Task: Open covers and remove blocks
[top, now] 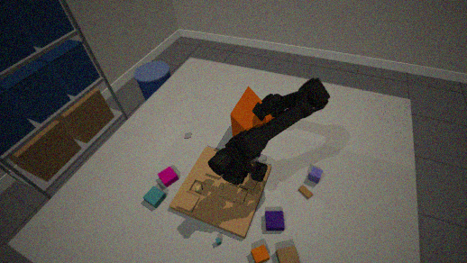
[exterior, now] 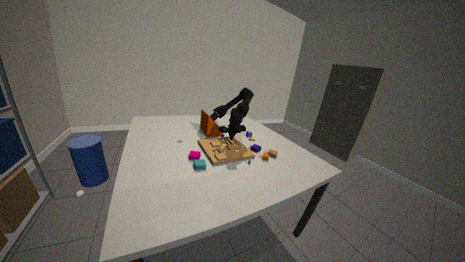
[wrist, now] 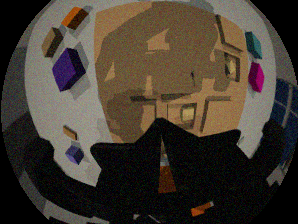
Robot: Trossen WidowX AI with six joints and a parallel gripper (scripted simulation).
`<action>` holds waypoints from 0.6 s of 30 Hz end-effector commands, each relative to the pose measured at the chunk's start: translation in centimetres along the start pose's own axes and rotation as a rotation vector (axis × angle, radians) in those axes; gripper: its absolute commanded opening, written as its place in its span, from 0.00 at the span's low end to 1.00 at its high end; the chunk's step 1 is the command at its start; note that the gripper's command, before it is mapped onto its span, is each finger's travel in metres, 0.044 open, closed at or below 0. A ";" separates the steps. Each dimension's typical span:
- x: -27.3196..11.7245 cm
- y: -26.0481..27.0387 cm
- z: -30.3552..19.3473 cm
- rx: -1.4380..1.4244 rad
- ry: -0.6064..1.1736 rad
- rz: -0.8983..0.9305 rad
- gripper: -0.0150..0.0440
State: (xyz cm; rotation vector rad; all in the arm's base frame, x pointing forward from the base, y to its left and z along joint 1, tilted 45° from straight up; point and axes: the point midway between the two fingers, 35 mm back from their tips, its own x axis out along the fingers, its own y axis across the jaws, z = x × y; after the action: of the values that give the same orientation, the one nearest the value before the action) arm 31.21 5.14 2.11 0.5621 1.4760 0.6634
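The wooden puzzle board (top: 230,218) (exterior: 233,157) (wrist: 150,65) lies flat, partly in the arm's shadow. My gripper (exterior: 232,136) (wrist: 158,120) is shut and empty, low over the board's far half; the top view hides its tips. A small pale block (wrist: 188,113) shows in a well just ahead of the fingertips. Another yellowish block (top: 196,186) (wrist: 230,67) sits in an uncovered well near the board's side. A square cover (top: 186,201) (wrist: 231,34) lies beside that well. A flat raised panel (wrist: 219,112) lies right of the nearer well. Shadow and fingers obscure other covers and wells.
An orange wedge (top: 244,113) (exterior: 208,125) stands behind the board. Magenta (top: 168,176) (exterior: 194,155) (wrist: 256,77) and teal (top: 154,196) (exterior: 199,164) (wrist: 253,45) blocks lie on one side; purple (top: 274,220) (exterior: 256,148) (wrist: 69,69), orange (top: 260,253) (wrist: 75,17) and tan (top: 288,255) (wrist: 52,42) blocks lie opposite.
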 end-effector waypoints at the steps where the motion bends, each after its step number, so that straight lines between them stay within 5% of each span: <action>1: -0.5 0.0 0.1 -0.006 -0.001 -0.006 0.25; 13: -1.6 0.1 0.0 0.015 0.000 0.000 0.25; 18: -1.9 0.7 0.6 0.411 -0.001 -0.001 0.25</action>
State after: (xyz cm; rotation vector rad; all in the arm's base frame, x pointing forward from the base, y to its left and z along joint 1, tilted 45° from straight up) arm 31.41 4.15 3.52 0.7325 1.5620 0.5008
